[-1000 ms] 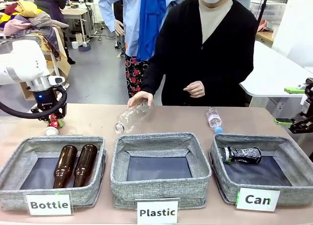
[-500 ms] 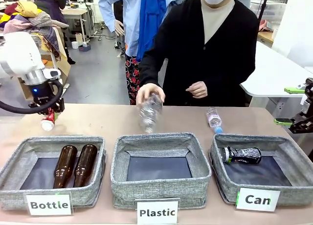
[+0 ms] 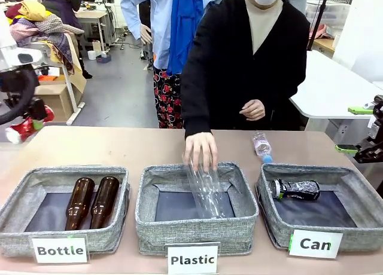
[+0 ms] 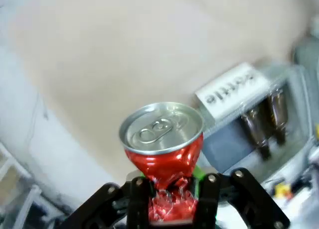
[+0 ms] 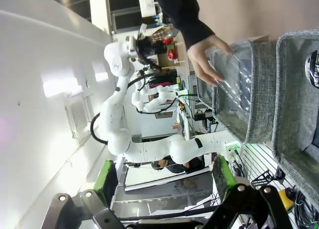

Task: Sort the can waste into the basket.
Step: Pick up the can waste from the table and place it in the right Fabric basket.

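The task looks about half done. The black can already lies on its side on the dark floor of the basket labelled "Can", at four o'clock in the front view. The red can is what remains. The left claw is clamped on its crumpled lower half and holds it in the air at nine o'clock, near the left end of the desk and well apart from that basket.

The red can is shiny and badly crushed at the waist. Its silver top and ring-pull are intact and face the wrist camera.

The right claw hangs with fingers spread, holding nothing. Near the centre, a person's hand lowers a clear plastic bottle into the middle bin.
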### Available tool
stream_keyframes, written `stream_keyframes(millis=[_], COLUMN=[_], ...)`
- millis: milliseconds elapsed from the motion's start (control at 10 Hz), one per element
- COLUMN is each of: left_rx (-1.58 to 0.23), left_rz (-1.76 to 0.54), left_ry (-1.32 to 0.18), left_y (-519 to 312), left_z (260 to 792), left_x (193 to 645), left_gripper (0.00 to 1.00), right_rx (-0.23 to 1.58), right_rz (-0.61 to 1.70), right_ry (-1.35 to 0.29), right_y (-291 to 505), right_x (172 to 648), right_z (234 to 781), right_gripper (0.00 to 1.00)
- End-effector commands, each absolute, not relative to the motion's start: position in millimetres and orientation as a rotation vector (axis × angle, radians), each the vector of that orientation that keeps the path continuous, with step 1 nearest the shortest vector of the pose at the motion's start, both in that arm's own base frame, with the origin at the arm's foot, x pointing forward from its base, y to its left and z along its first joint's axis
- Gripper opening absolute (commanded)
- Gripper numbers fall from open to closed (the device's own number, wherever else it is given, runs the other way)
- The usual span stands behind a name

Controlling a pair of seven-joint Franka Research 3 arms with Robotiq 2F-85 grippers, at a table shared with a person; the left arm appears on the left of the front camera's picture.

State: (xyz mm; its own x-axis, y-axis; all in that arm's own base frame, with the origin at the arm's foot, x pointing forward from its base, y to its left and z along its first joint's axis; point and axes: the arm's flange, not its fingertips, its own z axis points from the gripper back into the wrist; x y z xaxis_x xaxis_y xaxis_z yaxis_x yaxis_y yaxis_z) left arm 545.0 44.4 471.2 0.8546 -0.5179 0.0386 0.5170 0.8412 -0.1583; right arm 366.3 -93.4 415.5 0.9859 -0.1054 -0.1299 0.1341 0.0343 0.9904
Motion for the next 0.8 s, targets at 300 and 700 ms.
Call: stream_keyframes(millis=[300,700], left_rx=[-0.145,-0.536], left_rz=[-1.395,-1.519], left_ry=[-0.134,-0.148], left_y=[20.9,4.2], left_z=[414.1,425.9], left_x=[438.4,448.6], left_gripper=[0.0,0.0], right_rx=[1.526,1.526], right_rz=[-0.162,-0.162], right_ry=[0.018,0.018], right_y=[-96.1,-96.1], right_x=[366.6,366.6], right_z=[418.1,418.1], right_gripper=[1.0,1.0])
